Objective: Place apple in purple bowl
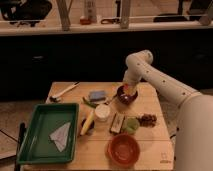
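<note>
Gripper (128,91) sits low over the purple bowl (121,97), at the far-right part of the wooden table (97,150). Can't tell if it's released or clenched; the tip merges w/ the bowl's dark inside. A small reddish-orange spot at the tip, right over the bowl's mouth, looks like the apple (131,90), but it's half hidden by the gripper and hard to separate from it. Whether the apple touches the bowl or hangs just above it: can't tell.

White arm (160,82) comes in from the right, elbow up high at the far side, forearm dropping down to the bowl. Robot body is cut off by the right and bottom edges.

Other stuff on the table: blue sponge (96,95) just left of the purple bowl; white cup (102,112) near of that; banana (87,122) beside the cup; small dark bar-shaped item (117,122), unclear what; round light-green object (131,124) next to it; dark red grape cluster (148,119) to its right. Orange bowl (123,149) at the near edge. Green tray (30,137) on the left w/ a white paper (61,134) in it. White utensil (64,92) at the far-left corner.
</note>
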Robot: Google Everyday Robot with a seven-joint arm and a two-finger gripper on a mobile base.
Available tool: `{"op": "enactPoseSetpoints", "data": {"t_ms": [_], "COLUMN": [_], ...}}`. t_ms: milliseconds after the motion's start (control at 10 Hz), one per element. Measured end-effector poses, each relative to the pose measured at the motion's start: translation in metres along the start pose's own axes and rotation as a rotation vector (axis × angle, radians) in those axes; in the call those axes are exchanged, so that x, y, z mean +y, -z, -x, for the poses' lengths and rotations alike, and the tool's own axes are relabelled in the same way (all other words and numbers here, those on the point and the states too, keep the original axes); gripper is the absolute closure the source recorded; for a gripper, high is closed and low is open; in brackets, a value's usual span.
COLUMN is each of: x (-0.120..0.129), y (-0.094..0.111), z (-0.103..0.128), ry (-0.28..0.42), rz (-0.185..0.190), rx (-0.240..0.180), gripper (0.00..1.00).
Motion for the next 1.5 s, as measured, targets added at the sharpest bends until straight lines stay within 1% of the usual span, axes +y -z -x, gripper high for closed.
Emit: {"op": "enactPoseSetpoints", "data": {"t_ms": [300,500,600,700,800,1100,1200,1500], "x": [-0.0041,-0.0039,-0.0041,-0.0044,-0.0041,-0.0017,-0.0018,-0.0007], "y": [-0.0026,-0.003,-0.0041,-0.0052,-0.0055,-0.007,-0.0072,-0.007], "z": [0.0011,-0.0008,0.0003,0.0019,0.0016,0.0025,0.004,0.0055], "ry": [0.005,-0.002,-0.001,0.005,0.006,0.008,0.009,0.011], "rz": [0.009,0.016,0.022,0.028,0.031,0.041,0.042,0.047], "rx": [-0.008,-0.013,-0.017,-0.023,-0.024,-0.023,-0.023,-0.011], "gripper": [0.98,0.85,0.76,0.62,0.54,0.23,0.2,0.2]}}
